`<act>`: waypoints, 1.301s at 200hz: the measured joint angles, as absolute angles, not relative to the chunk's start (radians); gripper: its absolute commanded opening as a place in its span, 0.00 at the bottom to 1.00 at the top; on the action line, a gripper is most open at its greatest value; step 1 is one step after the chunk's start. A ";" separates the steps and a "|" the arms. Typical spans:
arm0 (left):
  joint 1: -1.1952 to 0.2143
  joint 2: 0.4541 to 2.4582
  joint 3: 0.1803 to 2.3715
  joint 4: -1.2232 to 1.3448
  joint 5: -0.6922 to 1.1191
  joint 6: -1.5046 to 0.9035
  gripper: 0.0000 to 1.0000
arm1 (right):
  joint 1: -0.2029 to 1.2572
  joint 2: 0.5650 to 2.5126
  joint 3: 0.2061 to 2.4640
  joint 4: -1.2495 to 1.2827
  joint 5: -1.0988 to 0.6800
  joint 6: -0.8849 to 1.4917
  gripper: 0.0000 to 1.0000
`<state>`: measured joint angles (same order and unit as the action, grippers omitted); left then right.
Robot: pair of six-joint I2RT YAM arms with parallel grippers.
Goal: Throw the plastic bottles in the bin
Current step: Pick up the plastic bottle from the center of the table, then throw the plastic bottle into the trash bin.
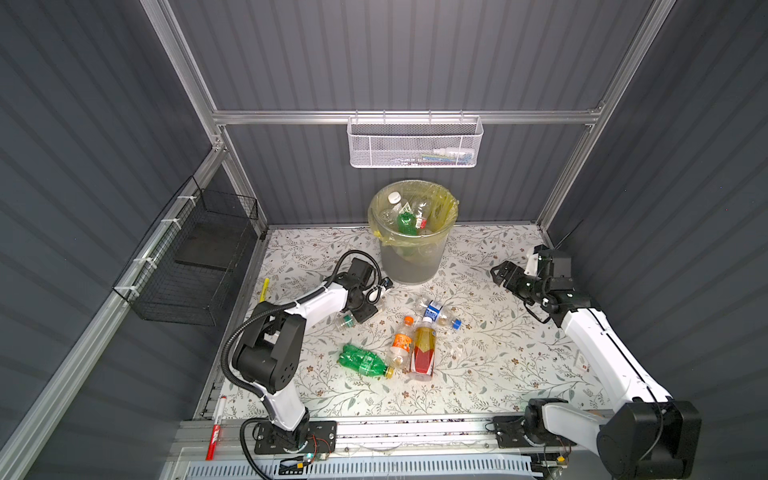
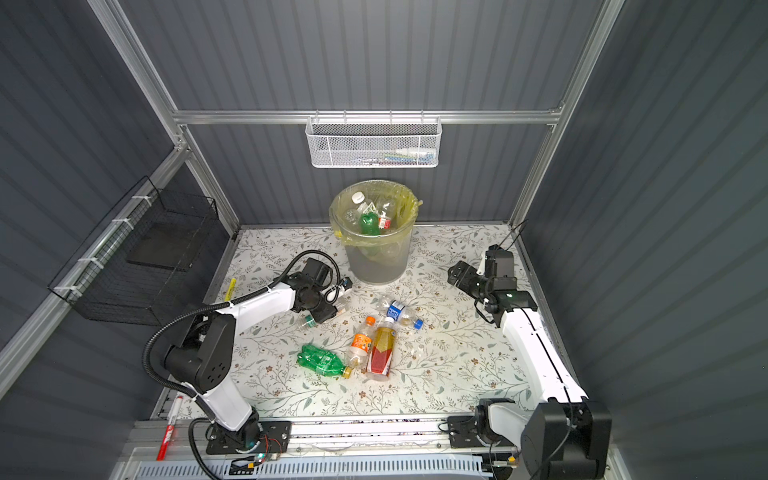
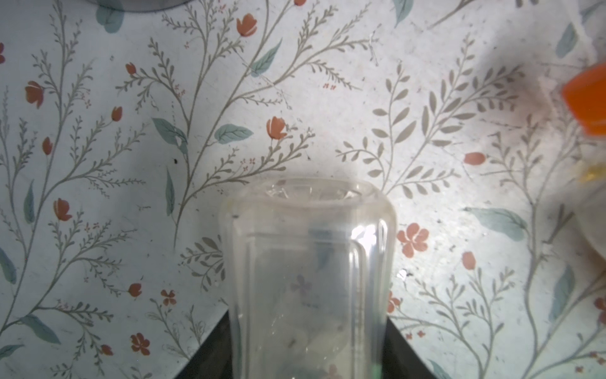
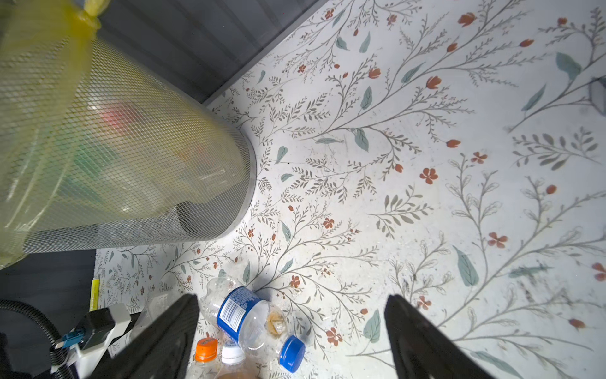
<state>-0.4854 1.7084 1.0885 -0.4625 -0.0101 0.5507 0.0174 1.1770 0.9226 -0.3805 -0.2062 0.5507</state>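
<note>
Our left tool [image 1: 362, 314] is down near the table [image 1: 498, 365], in front of the bin [image 1: 409, 262] and to its left. Its two dark fingers [image 3: 213, 354] sit against the sides of a clear bottle [image 3: 308, 262], so it is clamped on that bottle. The bottle's base points away from the wrist camera, and we cannot tell whether it rests on the table or hangs just above it. Our right tool [image 4: 292, 300] hangs over the right rear part of the table, jaws wide apart with nothing between them.

The bin stands at the back middle of the table, lined with a yellowish bag [image 1: 446, 208]. Several bottles lie inside it, a green bottle [image 1: 404, 222] among them. Four more bottles lie on the table in front of the bin. A blue-labelled bottle [image 1: 436, 312] with a blue cap is nearest the bin. An orange-capped bottle [image 1: 401, 343] and an amber bottle [image 1: 424, 353] with a red label lie side by side, touching. A crushed green bottle [image 1: 363, 360] lies just left of them.
</note>
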 measured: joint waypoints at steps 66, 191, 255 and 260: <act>-0.485 1.392 1.001 -0.237 -0.007 0.405 0.47 | 0.018 1.201 0.925 -0.439 -0.203 0.516 0.89; -0.485 1.229 1.169 0.632 0.220 0.236 0.57 | 0.018 1.165 0.958 -0.472 -0.154 0.497 0.89; -0.488 1.782 1.941 0.303 0.179 0.078 1.00 | 0.035 1.152 0.958 -0.455 -0.154 0.516 0.92; -0.488 1.790 1.935 0.270 0.172 0.073 1.00 | 0.036 1.148 0.958 -0.455 -0.153 0.516 0.92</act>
<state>-0.4881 1.7905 1.9350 0.2695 0.1722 0.0727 0.0364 1.1477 0.9577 -0.4553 -0.1532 0.5159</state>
